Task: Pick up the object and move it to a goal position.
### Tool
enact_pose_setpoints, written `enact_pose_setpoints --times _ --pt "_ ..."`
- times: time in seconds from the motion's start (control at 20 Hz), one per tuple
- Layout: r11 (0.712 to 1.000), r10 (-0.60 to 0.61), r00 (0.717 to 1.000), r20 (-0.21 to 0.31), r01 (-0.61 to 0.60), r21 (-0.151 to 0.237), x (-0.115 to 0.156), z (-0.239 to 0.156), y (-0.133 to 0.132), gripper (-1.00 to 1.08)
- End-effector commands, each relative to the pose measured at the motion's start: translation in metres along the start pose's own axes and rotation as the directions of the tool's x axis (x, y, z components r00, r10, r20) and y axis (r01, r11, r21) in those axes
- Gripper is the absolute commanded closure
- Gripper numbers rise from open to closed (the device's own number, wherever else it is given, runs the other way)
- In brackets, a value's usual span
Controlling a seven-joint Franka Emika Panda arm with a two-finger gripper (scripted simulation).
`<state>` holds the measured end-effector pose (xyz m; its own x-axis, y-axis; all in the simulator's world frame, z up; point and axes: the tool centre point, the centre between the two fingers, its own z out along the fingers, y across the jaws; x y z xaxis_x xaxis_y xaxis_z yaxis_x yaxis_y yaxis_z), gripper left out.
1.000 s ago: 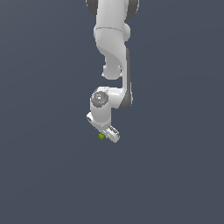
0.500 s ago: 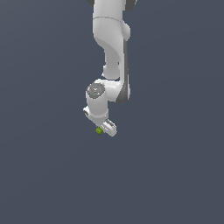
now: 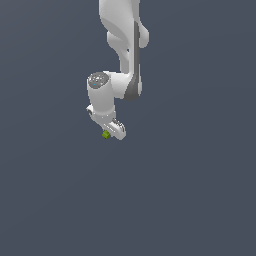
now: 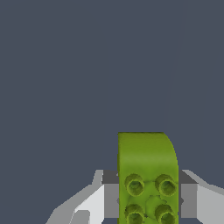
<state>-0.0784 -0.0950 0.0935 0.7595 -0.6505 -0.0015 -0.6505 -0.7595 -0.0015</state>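
Observation:
The object is a small lime-green block [image 3: 106, 134] with round studs on top. In the exterior view it sits at the tip of my white gripper [image 3: 111, 133], below the bent white arm. In the wrist view the block [image 4: 147, 175] fills the space between my two grey fingers [image 4: 111, 192], which press on its sides. My gripper [image 4: 148, 199] is shut on the block and holds it in the air above the plain dark grey ground. No goal marker shows in either view.
The white arm [image 3: 122, 40] comes down from the top of the exterior view. Around it there is only flat dark grey ground [image 3: 190, 190].
The arm has moved toward the exterior view's left and a little upward, with the green block still held in the gripper.

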Motion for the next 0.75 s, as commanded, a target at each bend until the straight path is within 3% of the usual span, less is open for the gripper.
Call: enact_pose_setpoints --times 0.0,0.35,0.7 --pt "1.000 0.000 1.000 0.000 0.000 0.001 -0.004 -0.014 0.014 1.08" --pt "1.000 0.000 1.000 0.000 0.000 0.000 -0.010 -0.041 0.040 1.08" --pt "1.000 0.000 1.000 -0.001 0.000 0.000 -0.011 -0.050 0.049 1.08"
